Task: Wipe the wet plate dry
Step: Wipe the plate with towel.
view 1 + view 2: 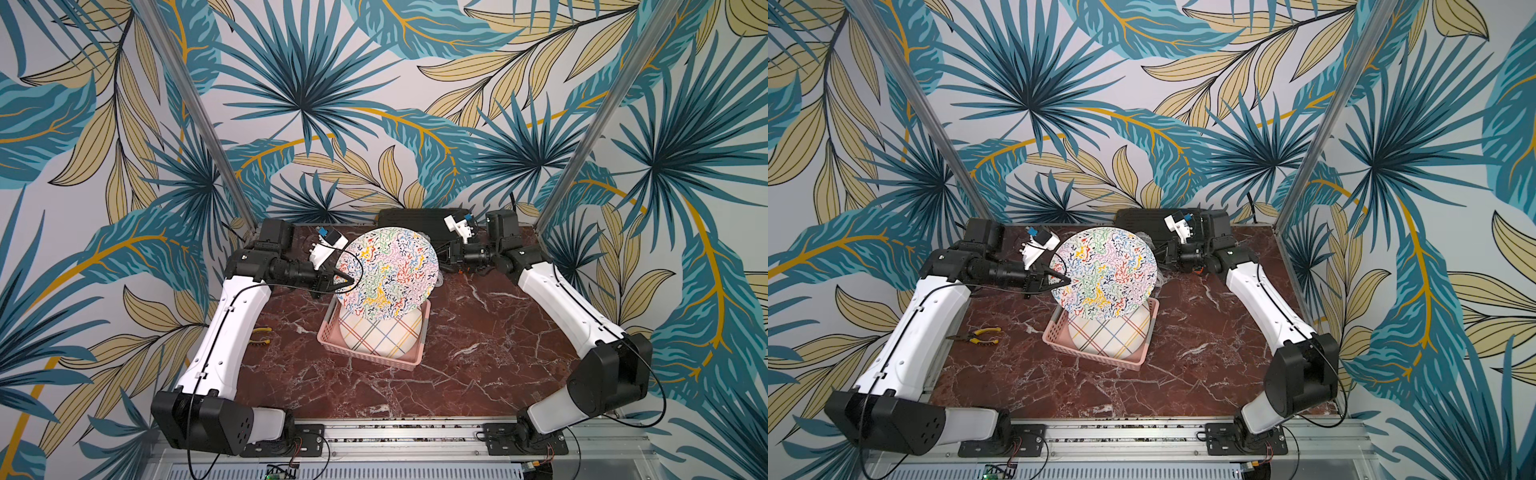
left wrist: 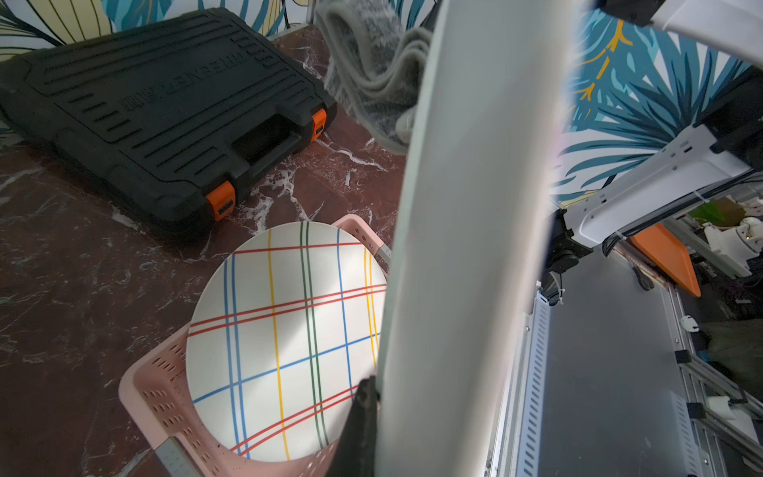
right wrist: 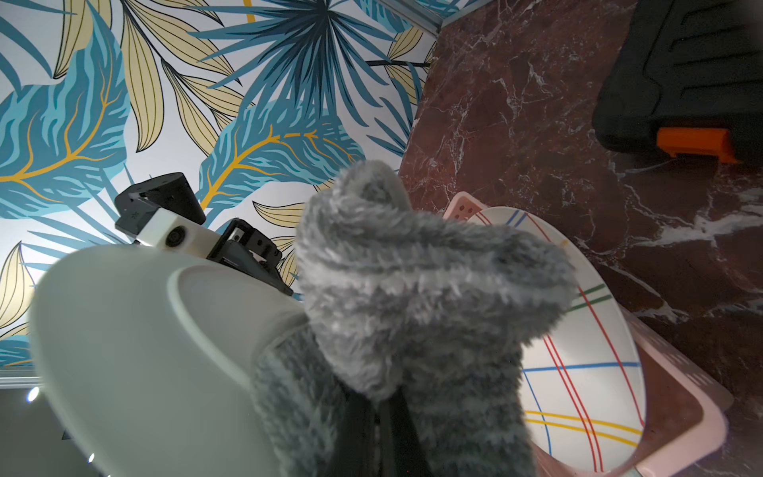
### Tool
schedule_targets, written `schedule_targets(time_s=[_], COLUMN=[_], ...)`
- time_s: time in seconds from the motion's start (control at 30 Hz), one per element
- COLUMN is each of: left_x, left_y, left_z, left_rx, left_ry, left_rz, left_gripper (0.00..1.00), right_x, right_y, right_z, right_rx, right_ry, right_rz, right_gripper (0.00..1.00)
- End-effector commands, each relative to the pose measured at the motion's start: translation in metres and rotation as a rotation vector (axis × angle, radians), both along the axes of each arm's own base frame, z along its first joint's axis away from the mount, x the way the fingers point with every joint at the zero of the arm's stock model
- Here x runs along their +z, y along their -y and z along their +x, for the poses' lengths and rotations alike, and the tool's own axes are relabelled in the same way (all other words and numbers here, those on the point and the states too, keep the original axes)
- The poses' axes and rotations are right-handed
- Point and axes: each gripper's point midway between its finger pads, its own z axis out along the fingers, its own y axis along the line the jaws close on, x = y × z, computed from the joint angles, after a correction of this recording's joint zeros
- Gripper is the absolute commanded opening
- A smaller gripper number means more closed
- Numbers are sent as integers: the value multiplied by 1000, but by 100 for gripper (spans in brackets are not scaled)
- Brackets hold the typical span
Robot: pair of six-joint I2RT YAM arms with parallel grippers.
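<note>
The plate (image 1: pixel 386 274) with colourful squiggles is held tilted on edge above the basket, its patterned face toward the top views (image 1: pixel 1104 274). My left gripper (image 1: pixel 351 282) is shut on its left rim; in the left wrist view the left gripper (image 2: pixel 377 396) pinches the plate's pale underside (image 2: pixel 475 206). My right gripper (image 3: pixel 382 429) is shut on a fluffy grey cloth (image 3: pixel 413 297), which lies against the plate's white underside (image 3: pixel 144 338). In both top views the cloth is almost hidden behind the plate, and the right gripper (image 1: pixel 1163 251) shows at the plate's right edge.
A pink basket (image 1: pixel 328 328) below the held plate contains a plaid-lined plate (image 1: pixel 380 336). A black tool case (image 1: pixel 415 218) with orange latches lies at the back. Yellow-handled pliers (image 1: pixel 980 336) rest on the marble table near the left arm.
</note>
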Motion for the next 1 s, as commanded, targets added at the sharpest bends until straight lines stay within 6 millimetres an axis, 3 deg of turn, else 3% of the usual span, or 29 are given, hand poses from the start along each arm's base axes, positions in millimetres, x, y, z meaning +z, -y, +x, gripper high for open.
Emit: schedule_targets(time_s=[0.0, 0.2, 0.5, 0.97], left_x=[29, 15, 1, -26], left_y=[-7, -10, -5, 3], left_z=[30, 48, 59, 69], left_rx=[99, 174, 220, 281], left_ry=[77, 23, -164, -497], left_rz=[-72, -88, -194, -306], left_gripper=[0, 0, 0, 0], right_x=[9, 5, 2, -10], right_y=[-7, -6, -11, -31], right_z=[-20, -15, -12, -22], right_rx=[52, 8, -55, -208], right_ry=[4, 6, 106, 463], right_rz=[40, 60, 33, -276], right_gripper=[0, 0, 0, 0])
